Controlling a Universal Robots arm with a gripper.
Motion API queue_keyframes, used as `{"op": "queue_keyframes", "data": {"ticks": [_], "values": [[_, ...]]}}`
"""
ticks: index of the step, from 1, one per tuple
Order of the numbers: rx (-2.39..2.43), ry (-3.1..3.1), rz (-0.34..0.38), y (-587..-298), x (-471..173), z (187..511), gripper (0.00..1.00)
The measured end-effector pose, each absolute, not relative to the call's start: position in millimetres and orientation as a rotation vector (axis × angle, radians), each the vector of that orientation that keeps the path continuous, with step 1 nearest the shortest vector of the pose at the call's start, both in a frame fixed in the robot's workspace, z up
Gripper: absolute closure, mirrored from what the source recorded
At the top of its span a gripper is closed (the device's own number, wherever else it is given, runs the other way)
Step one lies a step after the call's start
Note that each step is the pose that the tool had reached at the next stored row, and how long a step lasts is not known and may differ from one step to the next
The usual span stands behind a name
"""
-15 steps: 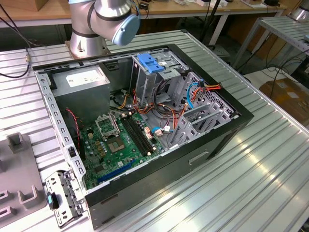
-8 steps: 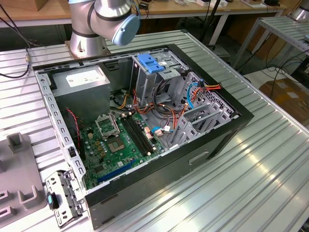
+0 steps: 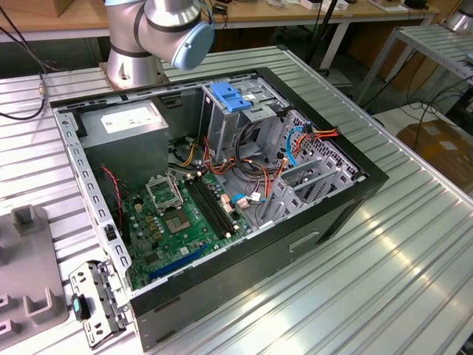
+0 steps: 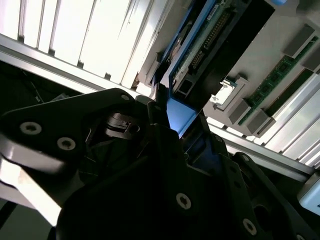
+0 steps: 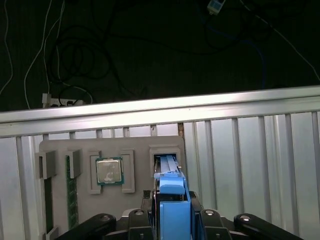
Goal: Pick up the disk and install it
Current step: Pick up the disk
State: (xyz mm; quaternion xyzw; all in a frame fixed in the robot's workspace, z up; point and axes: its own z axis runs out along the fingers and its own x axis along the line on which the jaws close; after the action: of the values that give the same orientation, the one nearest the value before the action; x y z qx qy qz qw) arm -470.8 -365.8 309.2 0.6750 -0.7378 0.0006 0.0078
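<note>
The gripper (image 5: 174, 216) is clamped on the blue end rail of the disk (image 5: 172, 189). The disk stands on edge, its long axis running toward the gripper's twelve o'clock. Its far end sits in a slot of the grey fixture tray (image 5: 135, 145), beside a processor chip (image 5: 109, 171).

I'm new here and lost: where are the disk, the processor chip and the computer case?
Disk (image 5: 174, 202): first wrist view, blue rail.
Processor chip (image 5: 109, 171): first wrist view, metal lid.
Computer case (image 3: 222, 292): exterior view, black outer wall.
</note>
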Motion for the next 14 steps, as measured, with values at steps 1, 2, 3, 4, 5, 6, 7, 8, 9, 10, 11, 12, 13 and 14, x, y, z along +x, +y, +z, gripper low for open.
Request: {"op": "queue_keyframes", "data": {"ticks": [1,2,3,4,5,6,7,8,9,10,11,12,13,14], "values": [[2.110,-2.306,0.002,-365.8,-470.8,309.1,0.63],[2.110,-2.306,0.002,-365.8,-470.8,309.1,0.63],[2.110,-2.306,0.002,-365.8,-470.8,309.1,0.63],[2.110,-2.306,0.002,-365.8,-470.8,309.1,0.63],[2.110,-2.306,0.002,-365.8,-470.8,309.1,0.63],[2.110,-2.306,0.002,-365.8,-470.8,309.0,0.63],[2.110,-2.306,0.002,-365.8,-470.8,309.0,0.63],[2.110,-2.306,0.002,-365.8,-470.8,309.0,0.63],[2.110,-2.306,0.002,-365.8,-470.8,308.9,0.63],[2.110,-2.306,0.002,-365.8,-470.8,308.9,0.63],[2.110,-2.306,0.002,-365.8,-470.8,308.9,0.63],[2.110,-2.306,0.002,-365.8,-470.8,308.9,0.63],[2.110,-2.306,0.002,-365.8,-470.8,308.8,0.63],[2.110,-2.307,0.002,-365.8,-470.8,308.7,0.63]]}}
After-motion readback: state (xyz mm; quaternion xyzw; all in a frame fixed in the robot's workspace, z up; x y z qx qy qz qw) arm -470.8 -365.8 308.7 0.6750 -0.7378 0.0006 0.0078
